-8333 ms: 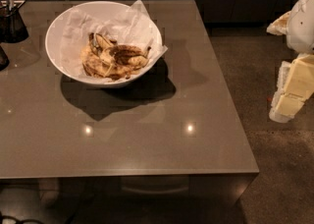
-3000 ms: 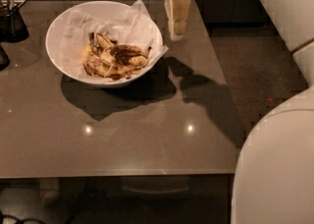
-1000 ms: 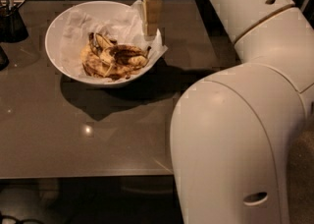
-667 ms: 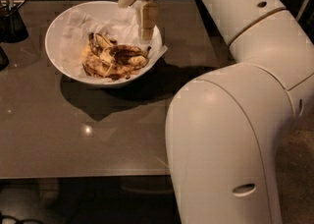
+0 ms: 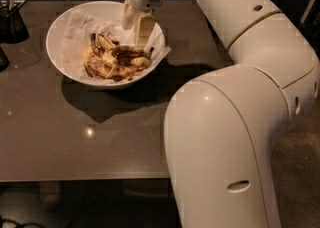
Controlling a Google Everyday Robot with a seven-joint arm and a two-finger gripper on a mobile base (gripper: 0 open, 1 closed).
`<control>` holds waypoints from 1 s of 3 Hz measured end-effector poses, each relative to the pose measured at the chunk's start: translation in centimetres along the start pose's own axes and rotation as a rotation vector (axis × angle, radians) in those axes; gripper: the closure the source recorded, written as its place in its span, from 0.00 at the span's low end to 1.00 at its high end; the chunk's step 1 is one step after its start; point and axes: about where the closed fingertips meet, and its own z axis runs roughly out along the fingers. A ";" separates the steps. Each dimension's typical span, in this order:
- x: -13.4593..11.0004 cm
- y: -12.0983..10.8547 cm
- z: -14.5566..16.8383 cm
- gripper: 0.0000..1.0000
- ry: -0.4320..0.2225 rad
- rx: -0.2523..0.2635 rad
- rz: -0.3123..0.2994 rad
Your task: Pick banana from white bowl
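My gripper (image 5: 137, 31) hangs over the right side of the white bowl (image 5: 53, 39), just above the banana (image 5: 130, 55), with rim and crumpled paper (image 5: 161, 51) crowding it there. The bowl's left half lies open from above; my arm (image 5: 235, 122) blocks the right, and a dark container (image 5: 11, 21) stands far left.

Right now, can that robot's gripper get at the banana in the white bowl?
Probably yes. The gripper hangs inside the rim of the white bowl at its far right side, just above and beside the banana. Nothing lies between them; the crumpled paper sits underneath.
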 end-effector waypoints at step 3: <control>-0.5 -0.1 2.6 0.42 0.001 -0.058 0.019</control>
